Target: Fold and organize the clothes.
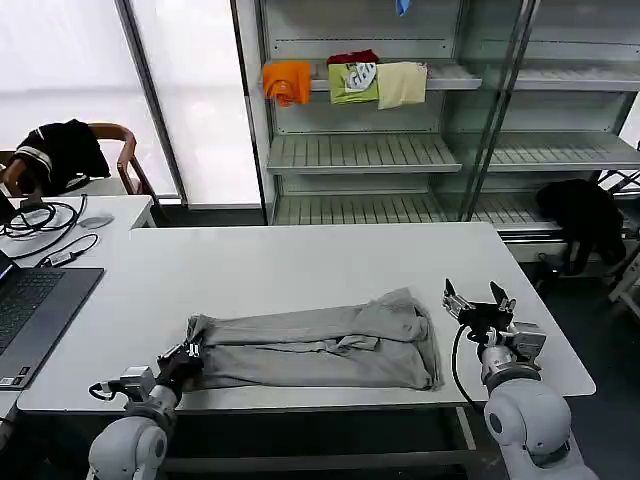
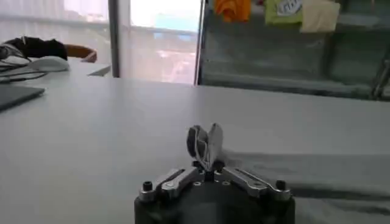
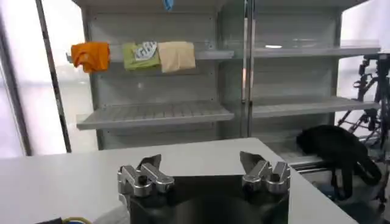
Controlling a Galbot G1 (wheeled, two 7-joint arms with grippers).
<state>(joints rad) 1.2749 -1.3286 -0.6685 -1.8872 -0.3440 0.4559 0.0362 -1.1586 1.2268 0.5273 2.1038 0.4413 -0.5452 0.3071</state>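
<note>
A light grey shirt (image 1: 320, 348) lies on the white table (image 1: 300, 265), folded lengthwise into a long band near the front edge. My left gripper (image 1: 188, 355) sits low at the band's left end with its fingers (image 2: 205, 137) pressed shut; a thin pinch of the grey cloth (image 2: 317, 173) is held between them. My right gripper (image 1: 478, 300) hovers open a little to the right of the shirt's right end. Its fingertips (image 3: 149, 163) stand wide apart with nothing between them.
A laptop (image 1: 30, 310), cables and a mouse (image 1: 95, 221) lie at the table's left. A chair with a black garment (image 1: 60, 150) stands behind. Shelving (image 1: 400, 150) at the back holds orange, green and cream folded garments. Another black garment (image 1: 585, 215) hangs at right.
</note>
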